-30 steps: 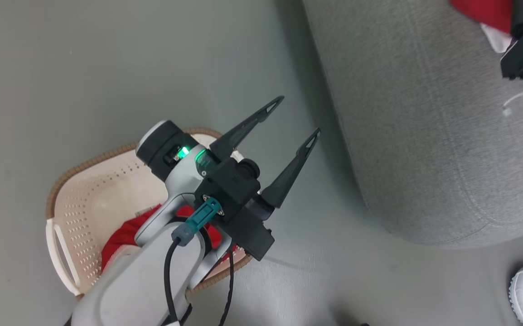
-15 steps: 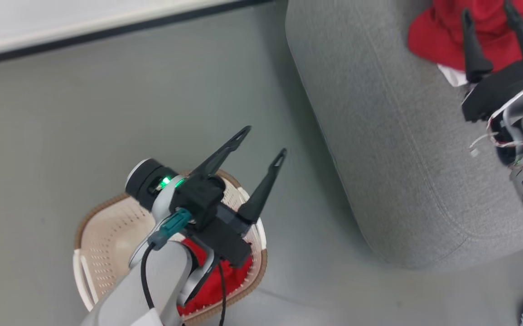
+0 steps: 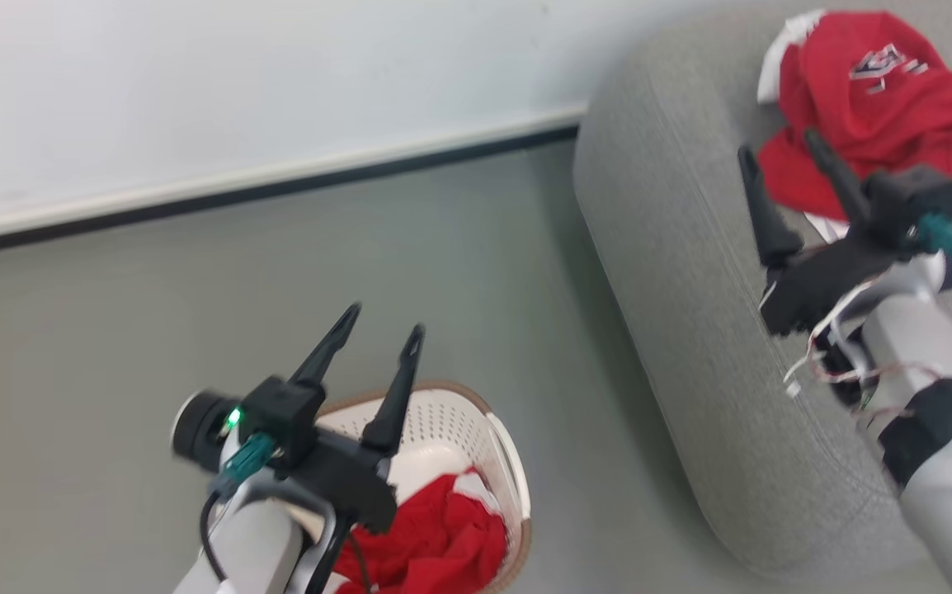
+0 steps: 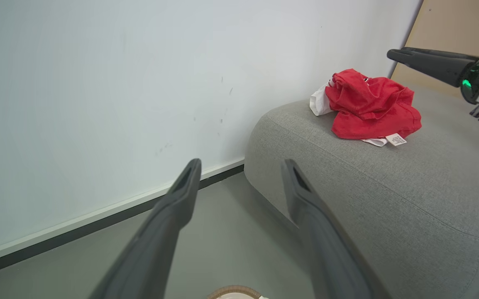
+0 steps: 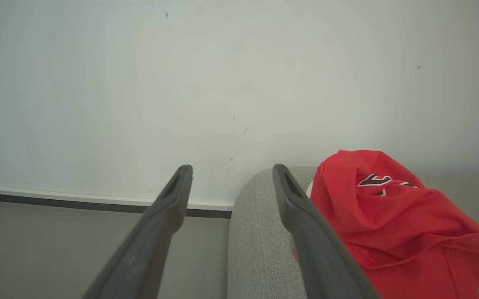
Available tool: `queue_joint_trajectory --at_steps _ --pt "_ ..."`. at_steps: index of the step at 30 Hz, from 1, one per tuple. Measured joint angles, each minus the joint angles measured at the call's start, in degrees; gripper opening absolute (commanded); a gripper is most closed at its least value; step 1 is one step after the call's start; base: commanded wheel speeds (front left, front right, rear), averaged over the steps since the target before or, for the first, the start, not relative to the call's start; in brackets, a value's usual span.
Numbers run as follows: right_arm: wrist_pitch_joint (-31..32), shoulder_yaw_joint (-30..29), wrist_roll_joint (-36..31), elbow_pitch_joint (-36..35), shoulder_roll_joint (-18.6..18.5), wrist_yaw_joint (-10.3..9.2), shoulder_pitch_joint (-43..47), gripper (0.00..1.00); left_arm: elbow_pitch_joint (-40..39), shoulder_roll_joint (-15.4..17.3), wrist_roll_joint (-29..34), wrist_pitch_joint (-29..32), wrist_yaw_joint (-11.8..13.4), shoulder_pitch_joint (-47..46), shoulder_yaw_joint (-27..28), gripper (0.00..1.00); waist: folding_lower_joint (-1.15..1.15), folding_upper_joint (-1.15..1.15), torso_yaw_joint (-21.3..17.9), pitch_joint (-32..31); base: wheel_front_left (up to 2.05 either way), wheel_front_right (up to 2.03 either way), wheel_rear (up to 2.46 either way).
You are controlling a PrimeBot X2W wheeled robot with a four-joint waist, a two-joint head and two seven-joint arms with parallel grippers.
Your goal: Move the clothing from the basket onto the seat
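In the head view, the left gripper (image 3: 385, 320) hangs above the basket (image 3: 443, 386) with its two fingers spread and nothing between them. The fingers point away from the basket, toward the wall. Inside the basket lies a red garment (image 3: 435, 536) with white trim, crumpled against the near side. On the right, the right gripper (image 3: 777, 144) is over the seat (image 3: 690, 289), also spread and empty. Its fingertips are just beside a second red garment (image 3: 872, 107) that rests on top of the seat.

In the left wrist view, the left gripper (image 4: 240, 162) shows its spread fingers against the wall and floor. The second garment (image 4: 368, 106) sits in a heap on the seat (image 4: 389, 187), near the rounded end by the wall, with a small white label (image 4: 396, 139) sticking out. A bit of the basket rim (image 4: 233, 290) shows at the bottom edge.

In the right wrist view, the right gripper (image 5: 232, 168) is open, and the heap (image 5: 389, 216) lies close beside one finger, perhaps touching it; I cannot tell.

I judge the task half done. Two things could go wrong. The right finger may catch the loose cloth when it pulls away and drag it over the rounded edge to the floor. The left gripper, going down, may strike the rim or hook a hole and tip the light basket, or pinch one fold so the garment slips out.
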Motion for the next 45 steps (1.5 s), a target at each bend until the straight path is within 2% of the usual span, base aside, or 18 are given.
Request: queue_joint_trajectory --at_steps 14,19,24,34,45 --pt "0.00 -0.75 -0.59 -12.87 1.35 -4.69 16.90 1.00 -1.69 4.22 -3.66 -1.14 3.64 15.10 6.92 1.00 0.00 0.01 5.25 -10.59 0.00 0.00 0.00" --pt "0.01 -1.19 -1.55 -18.83 1.25 -7.06 22.80 1.00 -4.23 5.20 -4.79 -1.48 4.70 19.29 9.35 1.00 0.00 0.00 6.41 -13.03 0.00 0.00 0.00" --pt "0.00 -1.83 -2.13 -23.39 0.99 -8.57 27.30 1.00 -6.25 5.71 -4.86 -1.51 5.15 21.92 10.98 1.00 0.00 0.00 6.93 -14.04 0.00 0.00 0.00" --pt "0.00 -3.87 -2.96 -32.33 0.93 -10.58 37.45 1.00 -10.89 6.10 -4.65 -1.52 6.11 26.54 13.56 1.00 0.01 0.01 6.99 -14.44 0.00 0.00 0.00" --pt "0.00 -6.88 -3.57 -37.90 0.98 -11.14 43.90 1.00 -15.53 6.05 -3.28 -1.52 7.09 31.22 16.93 1.00 0.01 0.01 6.97 -14.11 0.00 0.00 0.00"
